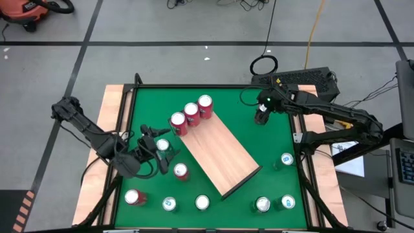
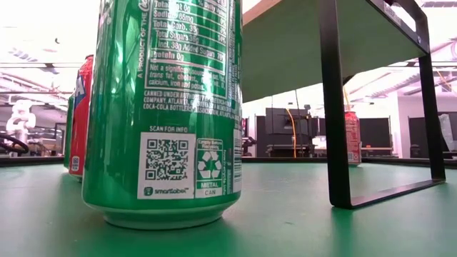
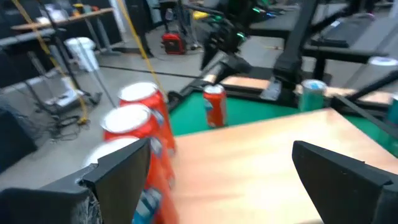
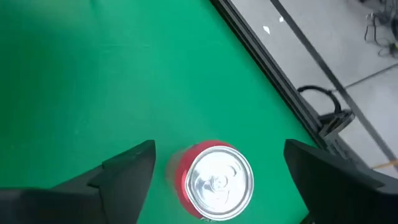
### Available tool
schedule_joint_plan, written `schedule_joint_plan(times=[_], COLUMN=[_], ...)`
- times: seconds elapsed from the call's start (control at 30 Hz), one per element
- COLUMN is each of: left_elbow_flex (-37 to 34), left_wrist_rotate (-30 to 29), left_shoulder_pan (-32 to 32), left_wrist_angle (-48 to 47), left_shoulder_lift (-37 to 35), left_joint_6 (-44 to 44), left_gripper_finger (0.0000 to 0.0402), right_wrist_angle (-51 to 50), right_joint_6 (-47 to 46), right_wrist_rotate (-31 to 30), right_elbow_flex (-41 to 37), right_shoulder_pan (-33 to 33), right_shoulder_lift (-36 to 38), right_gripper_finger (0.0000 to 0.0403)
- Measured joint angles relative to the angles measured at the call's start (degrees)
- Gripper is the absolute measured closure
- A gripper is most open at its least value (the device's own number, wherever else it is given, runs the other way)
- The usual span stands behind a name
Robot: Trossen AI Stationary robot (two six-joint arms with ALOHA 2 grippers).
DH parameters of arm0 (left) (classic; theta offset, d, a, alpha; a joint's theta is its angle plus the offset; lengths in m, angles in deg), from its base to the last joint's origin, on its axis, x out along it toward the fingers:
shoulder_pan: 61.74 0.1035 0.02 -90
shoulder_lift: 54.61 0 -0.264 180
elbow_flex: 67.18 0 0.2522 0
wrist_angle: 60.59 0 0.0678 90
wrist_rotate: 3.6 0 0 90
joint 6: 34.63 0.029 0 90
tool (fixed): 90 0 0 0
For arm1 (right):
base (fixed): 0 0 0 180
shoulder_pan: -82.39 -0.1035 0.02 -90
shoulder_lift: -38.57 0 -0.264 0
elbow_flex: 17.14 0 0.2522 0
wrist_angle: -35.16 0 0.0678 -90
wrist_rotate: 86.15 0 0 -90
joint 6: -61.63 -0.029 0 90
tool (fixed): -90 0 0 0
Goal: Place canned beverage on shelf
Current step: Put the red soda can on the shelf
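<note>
Red can (image 4: 214, 179) under open right hand (image 4: 214, 171)

A red shop vacuum (image 1: 27, 13) stands on the grey floor (image 1: 162, 61) beyond the far left of the tabletop, its hose curling beside it. A yellow cable (image 1: 315, 26) runs across the floor toward a black box (image 1: 304, 80) just past the tabletop's far right edge, beside a coiled black cable (image 1: 264, 65). White papers (image 1: 346, 157) lie off the right side.

Dark jointed arms – black wedge-shaped claw fingers (image 4: 124, 171)
</note>
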State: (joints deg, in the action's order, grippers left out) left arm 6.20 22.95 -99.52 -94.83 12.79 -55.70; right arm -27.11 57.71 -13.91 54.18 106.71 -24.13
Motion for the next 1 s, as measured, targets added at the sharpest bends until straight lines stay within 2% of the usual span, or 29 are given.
schedule_joint_plan(times=[0.27,0.5,0.63,0.83,1.0], left_elbow_flex=[-2.99,-3.06,-3.06,-3.06,-3.06], left_wrist_rotate=[3.77,10.21,10.32,7.41,6.28], left_shoulder_pan=[-5.78,-7.4,-7.39,-6.56,-5.68], left_wrist_angle=[0.29,0.91,2.32,2.59,2.5], left_shoulder_lift=[1.59,7.27,9.4,9.77,9.77], left_joint_6=[-6.89,-7.15,-7.14,-7.14,-7.1], left_gripper_finger=[0.0017,0.0017,0.0017,0.0017,0.0017], right_wrist_angle=[-0.22,-4.39,-4.08,-4.59,-2.48], right_joint_6=[-6.47,-13.47,-13.24,-11.83,-8.79], right_wrist_rotate=[0.02,-1.85,-3.73,-4.63,-1.05], right_elbow_flex=[0.0,0.0,0.0,0.0,-0.02], right_shoulder_pan=[-0.18,-1.15,-0.95,2.61,5.82], right_shoulder_lift=[-0.02,0.11,0.11,-1.8,-5.23], right_gripper_finger=[0.0042,0.0047,0.0044,0.0012,0.0007])
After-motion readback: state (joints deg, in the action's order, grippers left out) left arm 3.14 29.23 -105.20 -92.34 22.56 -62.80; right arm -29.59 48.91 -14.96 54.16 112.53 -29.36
